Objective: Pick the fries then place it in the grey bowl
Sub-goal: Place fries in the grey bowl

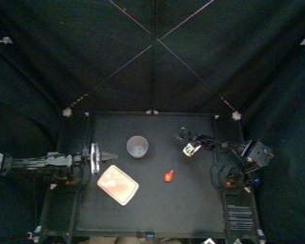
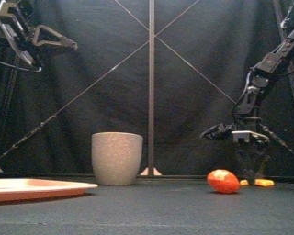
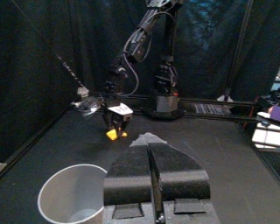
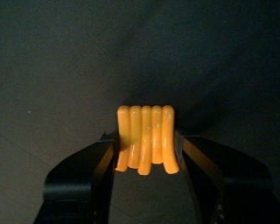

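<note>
Fries (image 1: 191, 151) sit right of the counter's (image 1: 181, 205) middle in the top view, under the tip of the right gripper (image 1: 190, 147), whose arm reaches in from the right. The grey bowl (image 1: 137, 145) stands well to their left, a pink tray (image 1: 118, 183) lies nearer the front, and a small red-orange toy (image 1: 170, 176) rests between the tray and the fries. The left gripper (image 1: 96, 162) hangs at the left side, beside the tray, clear of all of these. In the front view the right gripper is lowered to the counter at the right; its jaws point down and orange ends of the fries show at counter level on either side of the near jaw, just right of the red-orange toy. The bowl stands upright left of centre and well apart from the fries, and the left arm is held high at the upper left. The left wrist view shows the left gripper clenched, jaws pressed together with nothing between them, the open mouth of the bowl just beside them, and the right gripper far across the counter with the fries at its tip, low against the surface. In the right wrist view the fries, a ribbed orange bundle, fill the gap between the two jaws, which are closed against both of their sides, grasping them.
</note>
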